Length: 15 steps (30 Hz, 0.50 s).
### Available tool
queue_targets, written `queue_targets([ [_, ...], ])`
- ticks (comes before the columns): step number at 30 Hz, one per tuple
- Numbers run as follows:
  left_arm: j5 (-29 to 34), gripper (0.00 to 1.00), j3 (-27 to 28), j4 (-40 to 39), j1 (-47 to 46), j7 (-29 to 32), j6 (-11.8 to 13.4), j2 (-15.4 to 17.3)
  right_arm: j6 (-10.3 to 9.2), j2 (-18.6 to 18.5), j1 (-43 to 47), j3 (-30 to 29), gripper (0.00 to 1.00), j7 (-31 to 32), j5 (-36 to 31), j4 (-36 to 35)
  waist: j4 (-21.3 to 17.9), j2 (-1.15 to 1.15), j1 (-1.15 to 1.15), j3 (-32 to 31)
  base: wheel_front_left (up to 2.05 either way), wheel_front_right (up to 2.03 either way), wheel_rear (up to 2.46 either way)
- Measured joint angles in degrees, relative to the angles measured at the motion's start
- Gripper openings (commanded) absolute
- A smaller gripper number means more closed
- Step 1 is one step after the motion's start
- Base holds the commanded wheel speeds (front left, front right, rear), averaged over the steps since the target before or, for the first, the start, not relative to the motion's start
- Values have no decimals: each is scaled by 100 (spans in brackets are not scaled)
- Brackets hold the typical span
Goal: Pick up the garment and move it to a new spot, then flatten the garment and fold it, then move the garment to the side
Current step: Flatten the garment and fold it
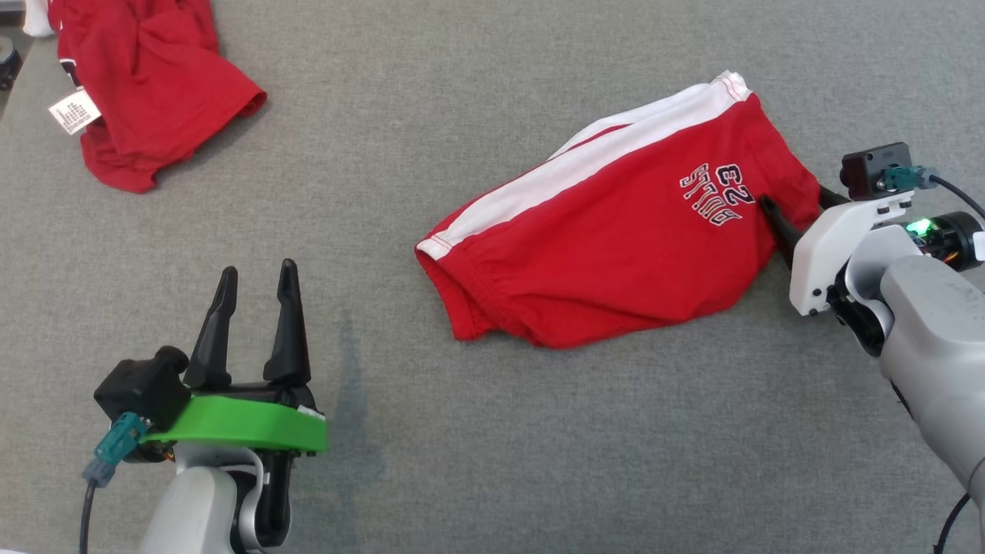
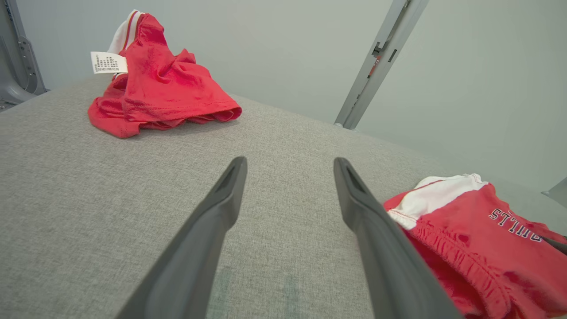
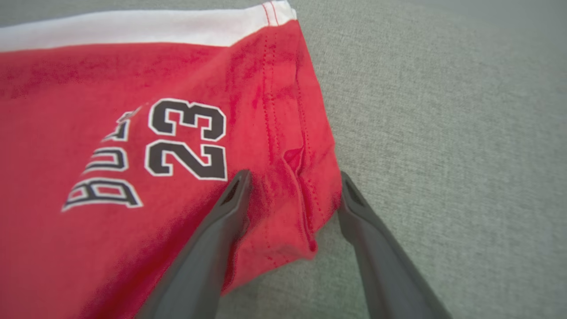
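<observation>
At the far left a crumpled red garment [image 1: 154, 77] with a white label [image 1: 75, 111] lies on the grey desk [image 1: 462, 462], well apart from the work; I judge it is best left alone. The left claw [image 1: 258, 269] hangs above bare desk with its fingers spread wide and nothing between them.

The red shorts [image 1: 616, 238] lie right of the middle, mostly flat. Their gathered waistband [image 1: 469, 285] points toward the left claw, and a white side stripe [image 1: 585, 161] runs along the far edge.

At the right end, the right claw [image 3: 293, 177] is open around the corner of the leg hem [image 3: 305, 208], beside the 23 print [image 3: 186, 137]. One finger rests over the cloth and the other sits at its outer edge, against the desk. Nothing is gripped yet.

The step in hand looks like flattening. To do it well:
- The right claw should press low so that both layers of the hem come between the fingers, then close firmly before lifting.
- A shallow bite on the stitched edge alone may slip.
- Lifting slowly lets the cloth trail without bunching.
- The left claw could take the waistband end so that the shorts travel stretched and land flatter
</observation>
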Motion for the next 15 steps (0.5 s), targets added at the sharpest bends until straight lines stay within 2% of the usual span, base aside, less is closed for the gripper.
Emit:
queue_targets([
  [7, 358, 100, 237, 54, 30, 0, -168, -207, 0, 193, 30, -32, 0, -437, 245, 26, -100, 0, 0, -102, 0, 0, 0],
  [15, 567, 100, 385, 216, 131, 0, -292, -301, 0, 333, 268, -259, 0, -937, 538, 19, -311, 0, 0, -400, 0, 0, 0],
])
